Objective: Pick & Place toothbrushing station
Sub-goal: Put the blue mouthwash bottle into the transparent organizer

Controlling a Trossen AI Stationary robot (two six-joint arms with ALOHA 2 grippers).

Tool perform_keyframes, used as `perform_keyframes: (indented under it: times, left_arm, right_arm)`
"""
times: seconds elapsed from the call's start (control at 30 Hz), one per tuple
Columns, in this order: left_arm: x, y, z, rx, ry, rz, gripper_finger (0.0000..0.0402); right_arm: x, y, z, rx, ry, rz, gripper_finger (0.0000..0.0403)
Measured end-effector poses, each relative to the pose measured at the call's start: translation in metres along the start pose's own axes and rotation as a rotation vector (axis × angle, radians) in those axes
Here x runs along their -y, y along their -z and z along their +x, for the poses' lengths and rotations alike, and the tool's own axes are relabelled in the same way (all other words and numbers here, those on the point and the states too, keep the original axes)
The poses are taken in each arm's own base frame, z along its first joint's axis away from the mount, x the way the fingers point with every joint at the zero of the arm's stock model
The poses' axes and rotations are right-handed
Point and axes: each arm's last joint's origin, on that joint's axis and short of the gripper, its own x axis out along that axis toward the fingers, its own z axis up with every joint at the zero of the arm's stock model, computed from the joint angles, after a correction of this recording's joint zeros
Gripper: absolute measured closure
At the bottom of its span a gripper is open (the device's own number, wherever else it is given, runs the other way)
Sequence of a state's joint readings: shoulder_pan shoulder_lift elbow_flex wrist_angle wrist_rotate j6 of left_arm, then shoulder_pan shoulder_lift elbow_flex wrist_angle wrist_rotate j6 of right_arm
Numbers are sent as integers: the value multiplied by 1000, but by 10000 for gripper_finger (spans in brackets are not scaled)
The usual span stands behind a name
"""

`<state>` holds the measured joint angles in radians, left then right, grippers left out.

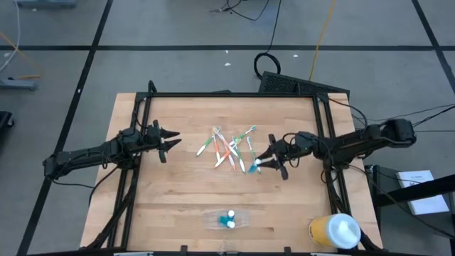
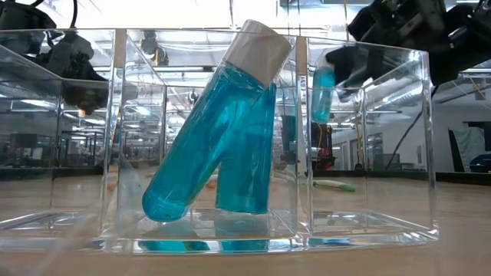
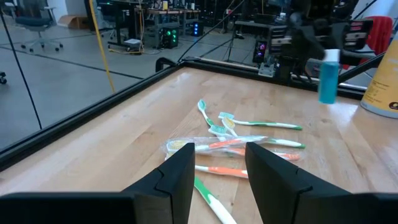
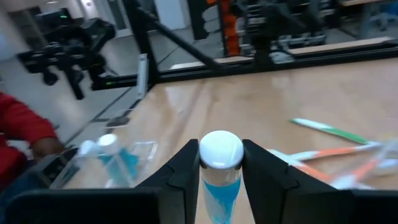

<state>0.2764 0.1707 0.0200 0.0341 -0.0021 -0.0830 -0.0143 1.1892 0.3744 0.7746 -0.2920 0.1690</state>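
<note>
The toothbrushing station [image 1: 244,220] is a clear plastic holder near the table's front edge, with two blue bottles [image 2: 222,138] leaning inside it. Loose toothbrushes [image 1: 229,148] lie in a heap at the table's middle. My right gripper [image 1: 260,162] hovers just right of the heap, shut on a third small blue bottle [image 3: 328,78] with a white cap. My left gripper [image 1: 173,143] waits open at the table's left, pointing at the heap, nothing between its fingers [image 3: 180,180]. My right gripper pinches the bottle at its top, the white cap [image 4: 221,149] sitting between the two fingers. The fingers reach in level from the table's right side. The bottle stands upright, its blue body [image 2: 323,93] hanging below the fingers, clear of the table.
A yellow cup with a white lid [image 1: 334,231] stands at the front right corner. A black frame [image 1: 234,94] edges the table's far side and both flanks. Bare wood lies between the toothbrush heap and the holder.
</note>
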Motion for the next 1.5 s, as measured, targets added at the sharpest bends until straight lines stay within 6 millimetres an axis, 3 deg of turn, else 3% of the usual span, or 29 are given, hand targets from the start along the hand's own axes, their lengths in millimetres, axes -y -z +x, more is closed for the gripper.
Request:
perform_keyframes:
  times: [0.73, 1.23, 1.5]
  left_arm:
    - [0, 0, 0, 0, 0, 0, 254]
    - [0, 0, 0, 0, 1, 0, 254]
    - [0, 0, 0, 0, 1, 0, 254]
  right_arm:
    - [-67, 4, 7, 28, -306, -24, 312]
    - [-81, 5, 7, 46, -300, -33, 312]
    - [-83, 5, 29, 6, -301, -26, 312]
